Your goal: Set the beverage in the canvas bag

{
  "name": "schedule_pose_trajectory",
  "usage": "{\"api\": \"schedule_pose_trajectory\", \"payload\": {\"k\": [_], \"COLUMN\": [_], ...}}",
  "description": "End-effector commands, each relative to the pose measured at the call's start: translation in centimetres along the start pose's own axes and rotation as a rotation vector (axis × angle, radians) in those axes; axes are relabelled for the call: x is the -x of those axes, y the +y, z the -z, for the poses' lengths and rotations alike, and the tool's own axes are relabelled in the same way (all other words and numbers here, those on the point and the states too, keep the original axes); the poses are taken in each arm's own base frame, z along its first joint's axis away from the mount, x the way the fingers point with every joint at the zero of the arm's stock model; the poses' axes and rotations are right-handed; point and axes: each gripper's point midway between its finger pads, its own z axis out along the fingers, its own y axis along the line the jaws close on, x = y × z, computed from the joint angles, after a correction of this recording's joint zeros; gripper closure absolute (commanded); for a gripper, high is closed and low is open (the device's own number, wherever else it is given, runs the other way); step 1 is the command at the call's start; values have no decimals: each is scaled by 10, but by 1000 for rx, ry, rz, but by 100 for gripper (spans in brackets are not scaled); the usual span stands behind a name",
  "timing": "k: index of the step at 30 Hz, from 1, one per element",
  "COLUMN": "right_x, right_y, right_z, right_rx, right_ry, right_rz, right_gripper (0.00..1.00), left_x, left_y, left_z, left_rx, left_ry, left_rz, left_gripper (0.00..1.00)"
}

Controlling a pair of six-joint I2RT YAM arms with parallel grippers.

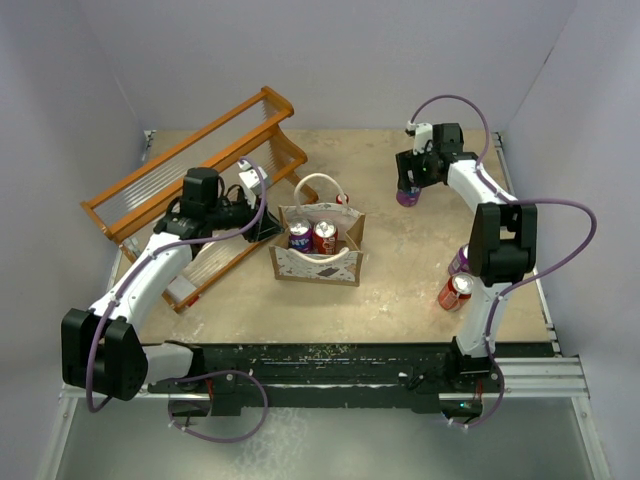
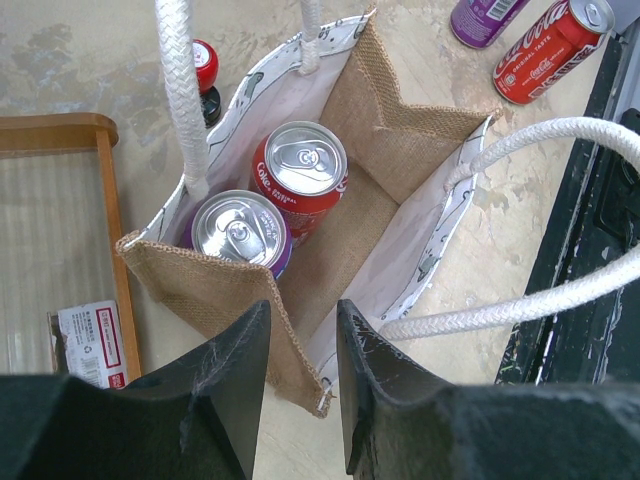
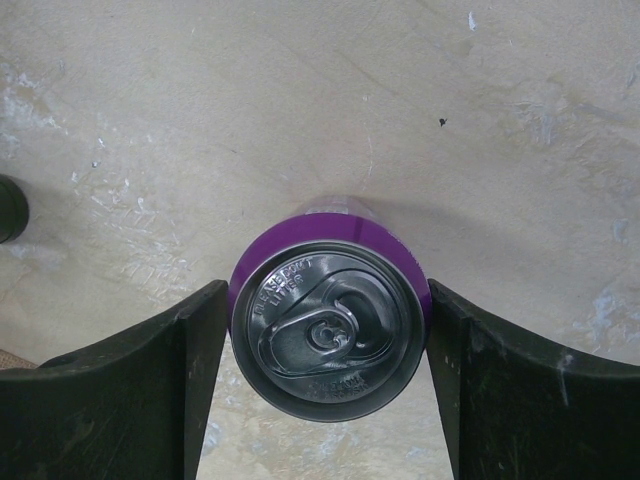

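The canvas bag (image 1: 316, 262) stands open mid-table, with white rope handles (image 2: 178, 90). A red cola can (image 2: 298, 170) and a purple can (image 2: 238, 232) stand upright inside it. My left gripper (image 1: 268, 226) hovers at the bag's left end. In the left wrist view this gripper (image 2: 303, 322) is open, and the bag's burlap corner (image 2: 300, 370) lies in the gap without being pinched. At the far right, my right gripper (image 1: 410, 186) is closing on an upright purple beverage can (image 3: 328, 345). Both fingers (image 3: 195, 350) are at its sides, and the can (image 1: 407, 197) is well away from the bag.
An orange wooden rack (image 1: 190, 185) lies behind and left of the bag. A small red-capped bottle (image 2: 204, 68) stands just behind the bag. A purple can (image 1: 459, 260) and a red cola can (image 1: 455, 292) sit near the right arm's base. The table's front edge (image 1: 350, 350) is black.
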Motion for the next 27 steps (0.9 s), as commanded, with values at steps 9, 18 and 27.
{"api": "schedule_pose_trajectory", "payload": {"k": [9,18,27], "right_x": [36,56,81], "right_y": [0,-4,7], "right_z": [33,60,115], "right_rx": [-11,-53,-60], "right_ry": [-89,-150,-257], "right_rz": [64,120,202], "right_gripper": [41,56,67], "left_x": [13,18,21], "left_y": [-8,-9,-10], "left_z": [4,7,9], "left_rx": [-20,-14,-10], "left_ry": [-47,-58,-62], "left_rz": [-65,-76,-87], "left_gripper": [64,63,62]}}
